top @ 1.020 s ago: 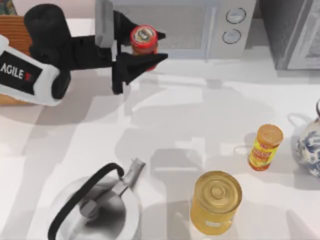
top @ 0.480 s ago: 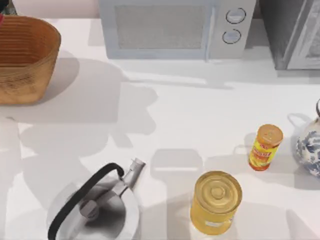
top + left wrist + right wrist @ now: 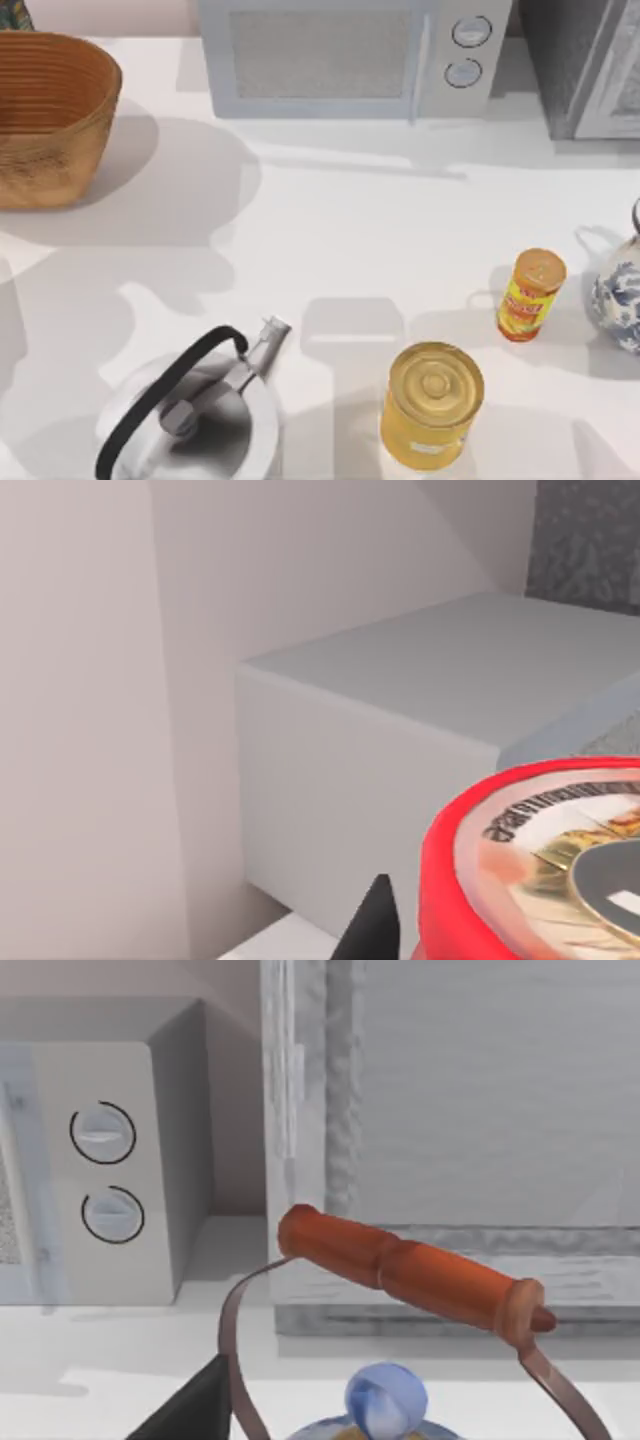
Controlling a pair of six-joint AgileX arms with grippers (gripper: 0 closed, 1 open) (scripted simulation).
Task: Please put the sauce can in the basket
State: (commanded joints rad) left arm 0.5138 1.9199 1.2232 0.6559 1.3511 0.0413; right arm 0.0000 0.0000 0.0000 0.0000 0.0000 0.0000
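- The sauce can (image 3: 540, 870) sat right up against my left wrist camera, red rim and printed lid in the lower right of that frame, with one dark fingertip (image 3: 375, 925) of my left hand just beside it. My guess is the hand was pinching the can, since a can doesn't sit that close to the wrist otherwise.
- It was held high with a pale wall and a grey box behind it, probably to clear the basket rim before letting go.
- The basket (image 3: 60, 60) stood at the upper left of the top view, on the desk (image 3: 380, 240). The part of its inside I could see looked bare, so the can wasn't in it yet.
- My right hand was parked over by the blue-and-white teapot (image 3: 385, 1400). One dark finger poked in beside its orange handle (image 3: 410, 1270), so I couldn't tell if that hand was spread or closed.
- The slim orange can (image 3: 530, 293), the big gold can (image 3: 432, 402) and the kettle (image 3: 190, 420) just sat on the desk untouched.
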